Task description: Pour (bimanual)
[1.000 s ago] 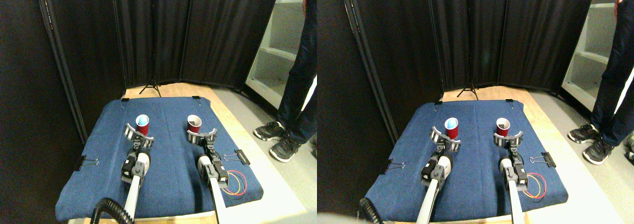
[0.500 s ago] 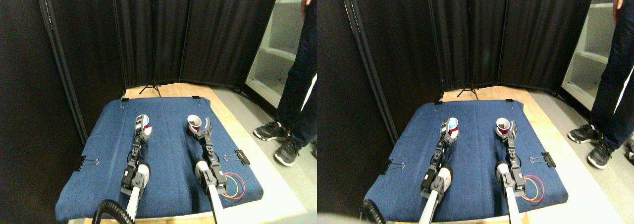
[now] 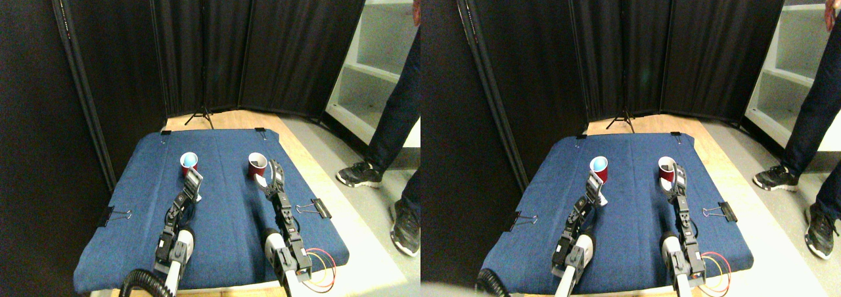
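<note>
Two red cups stand upright on the blue cloth (image 3: pixel 223 218). The left cup (image 3: pixel 189 163) holds something light blue. The right cup (image 3: pixel 257 164) has a white inside. My left gripper (image 3: pixel 193 183) is turned on edge just in front of the left cup, a little apart from it. My right gripper (image 3: pixel 273 176), also on edge, sits close beside the right cup, at its right front. Neither cup is lifted or tilted.
Black binder clips (image 3: pixel 321 208) pin the cloth at its edges. Red and yellow wires (image 3: pixel 323 271) lie at the front right corner. A person's legs and shoes (image 3: pixel 387 179) stand on the floor to the right. Black curtains (image 3: pixel 263 47) close the back, with white shelves (image 3: pixel 374 73) at right.
Both arms have drawn back toward me and the grippers have rolled from flat to edge-on. The left gripper has come away from its cup. The person has moved one foot nearer to me.
</note>
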`<state>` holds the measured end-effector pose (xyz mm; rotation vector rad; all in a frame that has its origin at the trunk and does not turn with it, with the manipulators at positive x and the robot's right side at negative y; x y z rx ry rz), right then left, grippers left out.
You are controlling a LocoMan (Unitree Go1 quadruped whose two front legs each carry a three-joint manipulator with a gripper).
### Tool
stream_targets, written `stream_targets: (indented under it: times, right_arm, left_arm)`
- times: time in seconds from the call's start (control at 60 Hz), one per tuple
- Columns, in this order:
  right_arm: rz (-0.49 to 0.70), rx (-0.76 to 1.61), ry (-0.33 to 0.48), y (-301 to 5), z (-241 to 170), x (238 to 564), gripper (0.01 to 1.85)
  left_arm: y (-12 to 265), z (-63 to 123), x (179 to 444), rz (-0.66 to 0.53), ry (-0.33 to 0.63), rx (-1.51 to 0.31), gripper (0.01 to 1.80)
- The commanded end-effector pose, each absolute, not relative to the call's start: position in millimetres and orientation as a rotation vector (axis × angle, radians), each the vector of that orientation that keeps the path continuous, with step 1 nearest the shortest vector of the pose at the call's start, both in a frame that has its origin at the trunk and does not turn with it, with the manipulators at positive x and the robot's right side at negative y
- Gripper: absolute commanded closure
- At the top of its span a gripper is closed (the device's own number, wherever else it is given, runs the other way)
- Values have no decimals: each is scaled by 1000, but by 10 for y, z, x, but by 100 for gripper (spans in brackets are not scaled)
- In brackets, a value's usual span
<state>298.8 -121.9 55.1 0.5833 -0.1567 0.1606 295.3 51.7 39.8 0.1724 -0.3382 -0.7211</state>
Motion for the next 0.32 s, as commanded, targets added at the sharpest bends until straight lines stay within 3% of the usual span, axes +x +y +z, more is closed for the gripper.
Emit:
stream_targets:
  times: [0.017,0.067,0.183,0.317]
  right_arm:
    - [209,591,-219,-1197,659,2974,148]
    - [208,605,-218,-1203,666,2968,147]
    - [232,614,-223,-1230,639,3005,147]
    - [181,630,-203,-1223,627,2993,145]
  left_arm:
    - [511,426,2984,-726,-389,176,77]
    - [496,447,2987,-718,-401,178,84]
    - [495,466,3003,-699,-394,172,80]
    - [502,480,3007,-667,-387,184,80]
